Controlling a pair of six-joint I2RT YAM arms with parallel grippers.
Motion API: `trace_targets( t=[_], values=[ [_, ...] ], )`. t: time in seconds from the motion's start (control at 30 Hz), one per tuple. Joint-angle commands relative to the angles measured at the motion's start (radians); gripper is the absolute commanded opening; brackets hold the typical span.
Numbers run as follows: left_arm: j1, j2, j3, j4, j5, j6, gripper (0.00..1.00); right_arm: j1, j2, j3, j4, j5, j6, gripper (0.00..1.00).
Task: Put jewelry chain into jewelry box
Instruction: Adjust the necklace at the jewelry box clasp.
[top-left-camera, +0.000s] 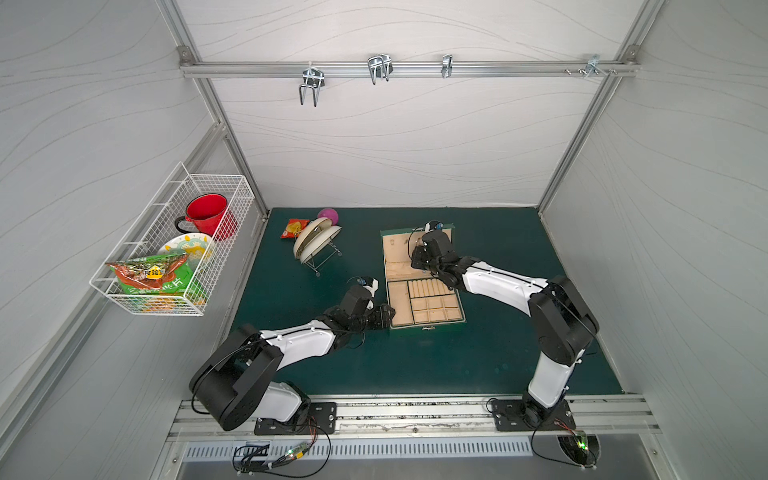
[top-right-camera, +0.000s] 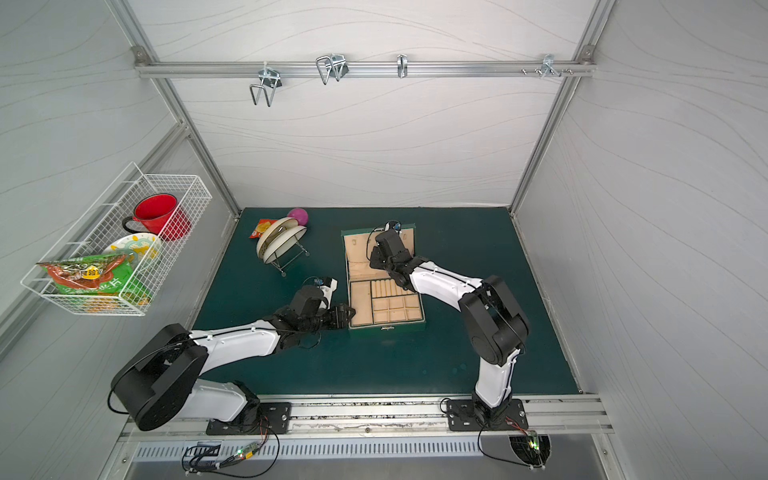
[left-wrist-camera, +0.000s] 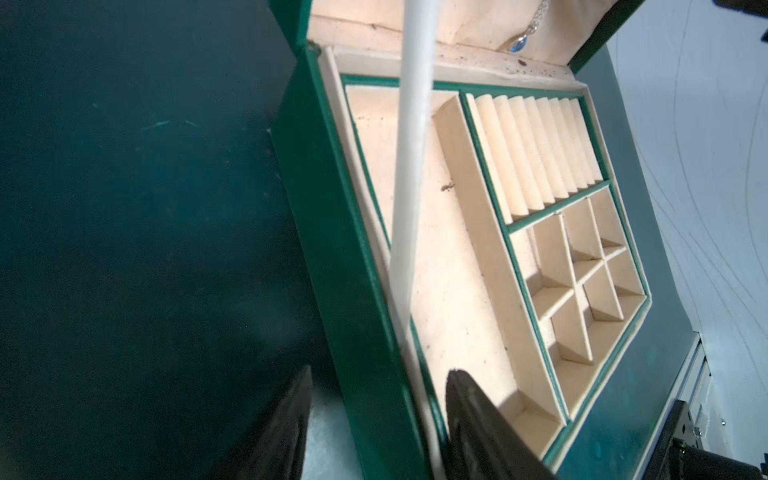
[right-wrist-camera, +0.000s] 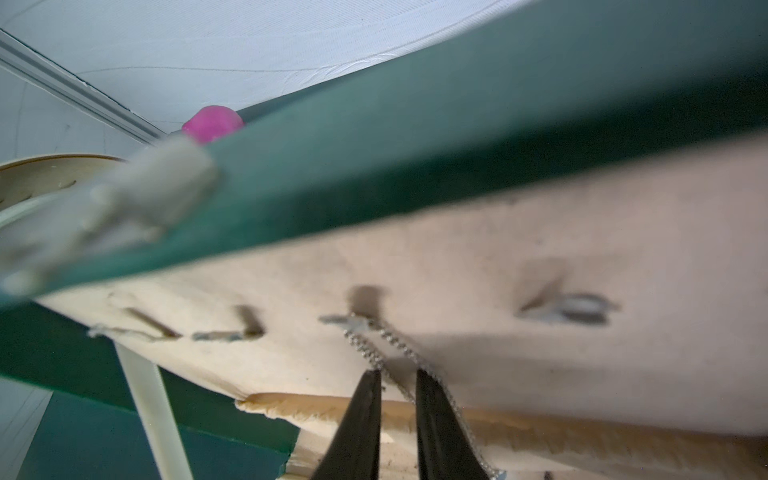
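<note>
The right gripper (right-wrist-camera: 395, 372) has its jaws only narrowly parted. A strand of the chain (right-wrist-camera: 359, 347) runs through the gap, and I see no pinch on it. The left gripper (left-wrist-camera: 380, 370) has its jaws spread wide and holds nothing. They sit astride the side wall of the box (top-left-camera: 428, 326), one finger outside on the mat (top-left-camera: 457, 365) and the other over the long compartment (left-wrist-camera: 449, 291).

Going by size, there are two arms, one mat and one open box. The box has one long compartment, one row of ring rolls, and a grid of small squares I cannot count for certain. Its raised lid (top-left-camera: 399, 249) carries four hooks (right-wrist-camera: 569, 309). The single chain hangs from the third of these as a doubled strand, and its one blue pendant (left-wrist-camera: 518, 43) rests low on the lid lining.

I judge the step in hand to be the last one, since the chain looks hung inside the box. The next move calls for backing the right gripper straight off the lid. The strands lie right against its fingers, so a snag could pull the chain off its hook.
</note>
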Motion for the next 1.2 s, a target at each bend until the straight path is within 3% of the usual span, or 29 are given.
trace_targets(
  t=[0.0,0.43,1.17],
  values=[
    [-0.013,0.015,-0.021,-0.007,0.008,0.006,0.53,0.013,0.038,0.03,-0.019,0.028,0.008,0.19],
    [-0.036,0.022,-0.049,-0.003,0.0,0.007,0.41,0.027,0.08,0.071,-0.052,0.066,0.01,0.01],
    [-0.036,0.014,-0.049,0.0,0.0,0.004,0.41,0.043,0.053,0.021,-0.034,0.026,0.012,0.0]
  ],
)
